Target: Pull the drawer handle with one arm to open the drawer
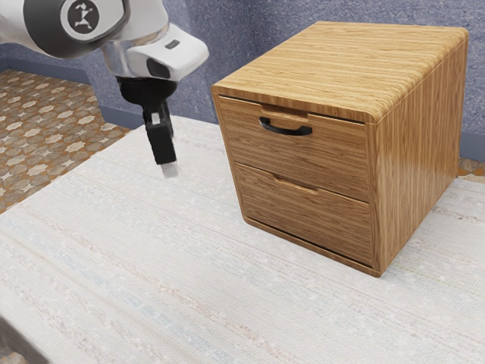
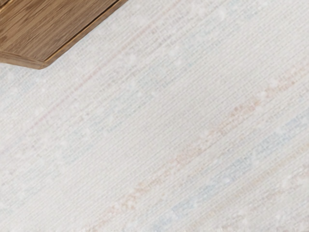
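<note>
A wooden cabinet [image 1: 409, 144] with two drawers stands on the white woven tabletop [image 1: 189, 273], toward the exterior view's right. The upper drawer [image 1: 303, 152] carries a black curved handle [image 1: 285, 129], and its front sits flush with the cabinet face. The lower drawer [image 1: 311, 208] has a small wooden lip. My black gripper [image 1: 168, 168] hangs pointing down above the table, well off to the exterior view's left of the handle and a little lower than it, touching nothing. In the wrist view a corner of the cabinet [image 2: 43, 24] lies ahead of the hand, over bare tabletop [image 2: 169, 145].
The table's edge runs along the exterior view's left, with a patterned tile floor [image 1: 45, 121] beyond it. A blue-grey wall [image 1: 242, 30] stands behind the cabinet. Open tabletop lies between the gripper and the cabinet front.
</note>
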Controlling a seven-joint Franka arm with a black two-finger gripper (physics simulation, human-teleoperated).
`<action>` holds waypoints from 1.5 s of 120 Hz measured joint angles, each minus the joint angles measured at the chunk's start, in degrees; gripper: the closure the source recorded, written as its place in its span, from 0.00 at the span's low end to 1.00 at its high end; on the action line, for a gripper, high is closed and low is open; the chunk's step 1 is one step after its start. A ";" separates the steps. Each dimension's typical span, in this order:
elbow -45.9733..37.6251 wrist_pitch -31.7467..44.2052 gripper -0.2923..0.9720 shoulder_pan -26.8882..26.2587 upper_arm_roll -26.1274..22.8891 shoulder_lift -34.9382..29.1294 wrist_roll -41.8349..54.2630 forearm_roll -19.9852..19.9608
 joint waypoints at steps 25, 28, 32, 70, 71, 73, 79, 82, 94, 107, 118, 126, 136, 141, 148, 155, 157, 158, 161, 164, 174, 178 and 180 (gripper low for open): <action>-0.96 1.15 0.23 1.85 -0.19 -0.14 3.58 0.60; -0.85 1.22 0.23 1.96 -0.21 -0.06 3.89 1.64; -0.72 1.30 0.23 2.10 -0.27 0.07 4.29 3.40; -14.95 17.21 0.23 -6.66 3.38 -5.84 14.92 8.20; -15.04 17.66 0.23 -6.85 3.39 -5.84 15.32 8.21; -15.49 18.64 0.23 -7.10 3.43 -5.92 16.09 8.14; -19.55 22.66 0.24 -7.63 4.76 -7.72 18.30 6.93; -20.91 24.66 0.24 -7.21 5.26 -8.32 19.37 6.40; -23.18 32.32 0.24 -7.38 5.97 -9.03 23.53 4.99; -23.15 38.12 0.27 -9.23 5.75 -8.42 27.35 4.43; -23.01 41.17 0.36 -9.30 5.80 -8.13 30.05 4.14; -21.81 42.68 0.44 -9.01 5.85 -6.77 31.77 3.99; -20.87 43.98 0.51 -8.87 5.70 -5.63 33.67 3.52; -20.30 44.46 0.54 -8.97 5.51 -5.03 34.52 3.24; -19.28 44.98 0.57 -9.36 5.36 -3.99 35.62 2.80; -18.34 45.38 0.59 -9.73 5.28 -3.12 36.62 2.42; -18.04 45.47 0.60 -9.82 5.27 -2.91 36.89 2.33; -17.92 45.51 0.60 -9.86 5.26 -2.81 37.02 2.29; -17.65 45.64 0.60 -9.96 5.25 -2.54 37.40 1.99; -17.45 45.74 0.61 -10.05 5.25 -2.19 37.77 1.66; -17.10 46.02 0.62 -10.15 5.18 -1.52 38.87 0.63; -17.07 46.10 0.63 -10.17 5.17 -1.39 39.28 0.23; -17.06 46.14 0.63 -10.18 5.16 -1.34 39.47 0.00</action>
